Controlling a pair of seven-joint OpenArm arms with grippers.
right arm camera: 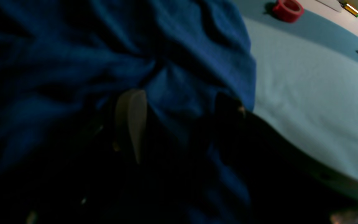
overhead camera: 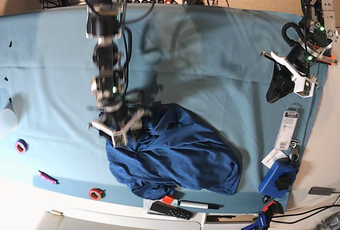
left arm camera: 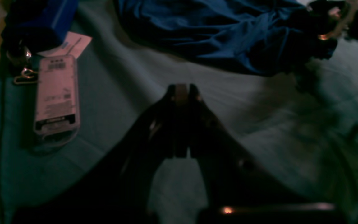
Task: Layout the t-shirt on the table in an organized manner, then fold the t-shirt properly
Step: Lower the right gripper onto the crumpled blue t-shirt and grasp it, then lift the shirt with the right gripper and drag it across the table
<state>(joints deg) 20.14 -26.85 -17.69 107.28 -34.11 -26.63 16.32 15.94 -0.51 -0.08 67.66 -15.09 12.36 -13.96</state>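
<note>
The dark navy t-shirt [overhead camera: 175,150] lies crumpled in a heap on the teal-covered table [overhead camera: 212,44], near the front edge. My right gripper [overhead camera: 119,129] sits at the heap's left edge. In the right wrist view its fingers [right arm camera: 130,121] stand apart, open, with t-shirt [right arm camera: 73,62] fabric bunched between and around them. My left gripper [overhead camera: 275,89] hovers over bare table at the far right, away from the shirt. Seen from the left wrist, this gripper [left arm camera: 181,90] is shut with nothing in it, and the t-shirt [left arm camera: 222,31] lies beyond it.
A packaged item [overhead camera: 288,129] and a blue box [overhead camera: 277,177] lie at the right edge. A red tape roll [overhead camera: 96,193], a pink marker [overhead camera: 47,177] and a purple ring [overhead camera: 21,146] sit front left. A black remote [overhead camera: 170,210] and a pen [overhead camera: 199,205] lie by the shirt's front.
</note>
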